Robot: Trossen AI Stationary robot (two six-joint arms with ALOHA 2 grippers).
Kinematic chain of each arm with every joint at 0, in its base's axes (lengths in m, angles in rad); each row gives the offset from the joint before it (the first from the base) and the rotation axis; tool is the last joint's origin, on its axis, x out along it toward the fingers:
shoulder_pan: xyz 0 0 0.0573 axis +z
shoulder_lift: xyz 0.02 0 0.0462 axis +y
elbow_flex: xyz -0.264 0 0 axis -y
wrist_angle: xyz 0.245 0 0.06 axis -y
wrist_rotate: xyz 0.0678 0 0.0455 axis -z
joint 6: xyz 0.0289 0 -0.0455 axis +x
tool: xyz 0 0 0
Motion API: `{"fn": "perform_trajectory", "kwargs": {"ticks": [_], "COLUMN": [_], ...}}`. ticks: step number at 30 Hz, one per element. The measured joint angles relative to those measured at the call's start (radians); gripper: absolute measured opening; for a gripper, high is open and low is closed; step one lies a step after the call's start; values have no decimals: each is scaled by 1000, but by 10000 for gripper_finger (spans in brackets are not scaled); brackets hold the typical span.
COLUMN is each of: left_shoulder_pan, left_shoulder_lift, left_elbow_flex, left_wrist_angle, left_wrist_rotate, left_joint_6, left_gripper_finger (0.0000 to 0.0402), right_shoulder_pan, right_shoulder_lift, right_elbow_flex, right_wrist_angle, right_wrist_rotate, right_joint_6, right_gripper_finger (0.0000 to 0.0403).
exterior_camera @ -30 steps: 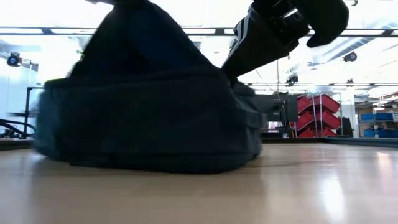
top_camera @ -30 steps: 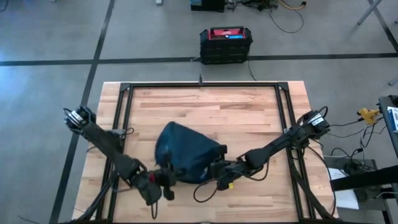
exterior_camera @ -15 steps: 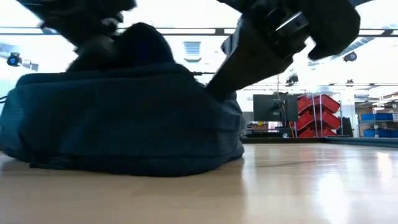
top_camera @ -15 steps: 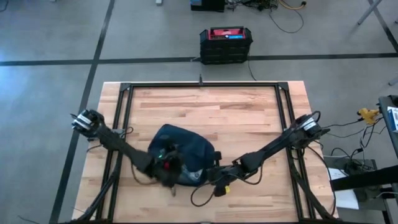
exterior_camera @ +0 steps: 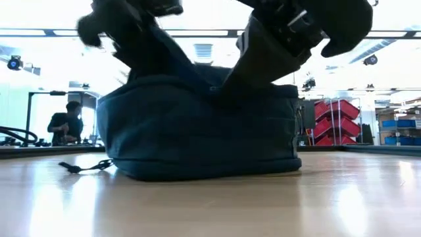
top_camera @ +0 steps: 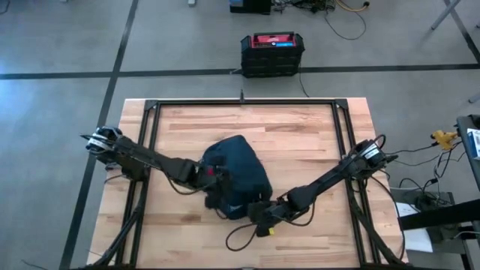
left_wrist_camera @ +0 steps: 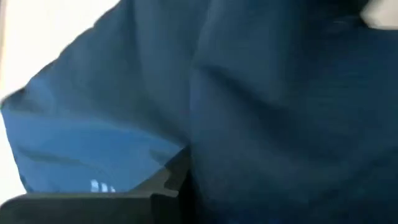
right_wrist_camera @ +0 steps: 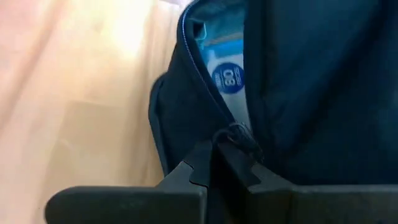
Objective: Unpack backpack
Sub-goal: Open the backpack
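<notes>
While the right pincer (top_camera: pixel 259 211) pinches the backpack (top_camera: pixel 241 180), the left pincer's (top_camera: pixel 212 178) state is unclear.

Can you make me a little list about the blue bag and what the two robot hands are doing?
Bag: dark navy-blue soft fabric backpack, lying on the wooden table
Zip: partly open, something blue and white shows inside
Right gripper: fingers shut on the backpack's near edge
Left gripper: pressed against the backpack's left side
Behind table: black box with red top on the floor
</notes>
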Motion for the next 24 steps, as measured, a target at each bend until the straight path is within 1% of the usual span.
{"fn": "perform_trajectory", "kwargs": {"ticks": [3,7,9,13,16,18,21,24], "left_shoulder_pan": [-68,-162,-206,-278,-300,-300,-293,-282], "left_shoulder_lift": [-1,-1,-1,7,7,7,9,10], "left_elbow_flex": [29,32,21,-23,-78,-115,-162,-204], "left_wrist_angle": [-72,-66,-55,-19,17,28,31,37], "left_wrist_rotate": [14,14,-31,-176,-242,-249,-266,-349], "left_joint_6": [-97,-191,-235,-271,-279,-298,-319,-319], "left_gripper_finger": [112,122,125,124,119,118,118,121], "right_shoulder_pan": [0,0,0,5,14,23,36,38], "right_shoulder_lift": [0,0,0,0,-12,-32,-64,-71], "right_elbow_flex": [-1,-1,-1,-1,0,8,10,10], "right_wrist_angle": [2,2,5,2,-54,-133,-198,-197], "right_wrist_rotate": [5,9,10,11,8,6,14,12], "right_joint_6": [2,20,17,4,15,43,75,90], "right_gripper_finger": [0,0,0,0,0,0,0,0]}}
